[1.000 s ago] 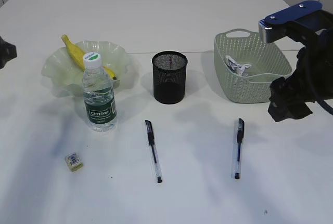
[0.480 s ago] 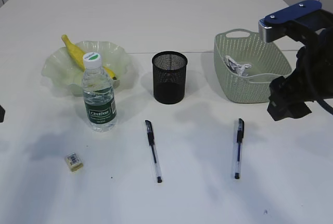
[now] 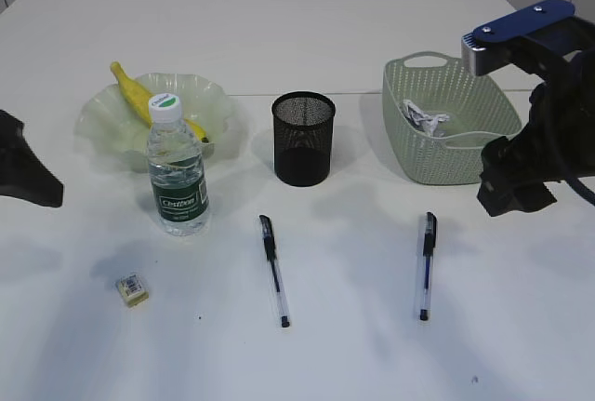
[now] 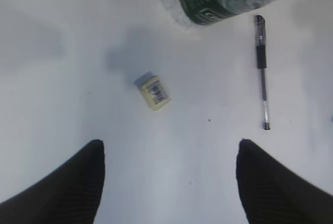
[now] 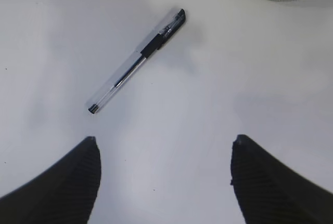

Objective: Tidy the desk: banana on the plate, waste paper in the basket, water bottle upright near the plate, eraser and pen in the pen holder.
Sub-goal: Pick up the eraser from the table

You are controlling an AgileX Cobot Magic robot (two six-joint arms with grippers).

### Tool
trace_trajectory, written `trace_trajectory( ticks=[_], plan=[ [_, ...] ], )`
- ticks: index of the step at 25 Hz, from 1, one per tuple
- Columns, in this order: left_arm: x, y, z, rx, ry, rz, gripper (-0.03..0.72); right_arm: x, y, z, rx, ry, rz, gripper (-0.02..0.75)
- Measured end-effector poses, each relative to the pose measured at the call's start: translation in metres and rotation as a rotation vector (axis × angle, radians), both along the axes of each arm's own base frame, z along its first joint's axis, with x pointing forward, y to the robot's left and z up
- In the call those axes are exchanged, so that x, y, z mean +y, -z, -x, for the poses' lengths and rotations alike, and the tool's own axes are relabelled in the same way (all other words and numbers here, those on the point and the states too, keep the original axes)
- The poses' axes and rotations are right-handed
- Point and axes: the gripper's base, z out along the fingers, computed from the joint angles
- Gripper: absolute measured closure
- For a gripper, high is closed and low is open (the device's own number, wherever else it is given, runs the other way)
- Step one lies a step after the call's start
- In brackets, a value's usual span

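Both sets of fingers are hanging spread and empty above the white bench (image 3: 372, 10). The left fingers (image 4: 99, 177) are hovering well to the left of the eraser (image 4: 154, 91), which is lying alone in front of the bottle (image 3: 177, 164); the right fingers (image 5: 88, 177) are poised off to the right of one pen (image 5: 136, 60), with the second pen (image 3: 273, 269) lying well to its left. The bottle is standing upright just in front of the plate (image 3: 98, 117), where the banana (image 3: 139, 94) is resting. The black holder (image 3: 302, 138) is standing mid-bench, seemingly empty, though its mesh is hiding much. The paper (image 3: 425, 119) is sitting inside the basket (image 3: 418, 154).
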Motion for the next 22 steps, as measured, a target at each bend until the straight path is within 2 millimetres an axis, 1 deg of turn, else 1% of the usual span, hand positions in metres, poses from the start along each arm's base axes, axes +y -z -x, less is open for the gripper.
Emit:
trace_trajectory(
  ticks=[4,6,9,13,19,22],
  plan=[
    [-0.033,0.0,0.0,-0.06,0.063,0.002,0.137,0.0,0.0,0.0,0.0,0.0,0.0,0.158],
    [-0.049,0.007,-0.002,-0.062,0.067,-0.018,0.138,0.0,0.0,0.0,0.0,0.0,0.0,0.158],
    [-0.065,0.023,-0.007,-0.017,0.006,-0.05,0.139,0.0,0.0,0.0,0.001,0.001,-0.002,0.158],
    [-0.072,0.043,-0.015,0.047,-0.11,-0.067,0.139,0.001,0.0,0.001,0.011,0.005,-0.011,0.158],
    [-0.07,0.064,-0.024,0.113,-0.255,-0.093,0.153,0.002,0.001,0.002,0.018,0.009,-0.028,0.158],
    [-0.07,0.075,-0.027,0.148,-0.289,-0.103,0.157,0.002,0.001,0.002,0.019,0.01,-0.03,0.158]
  ],
)
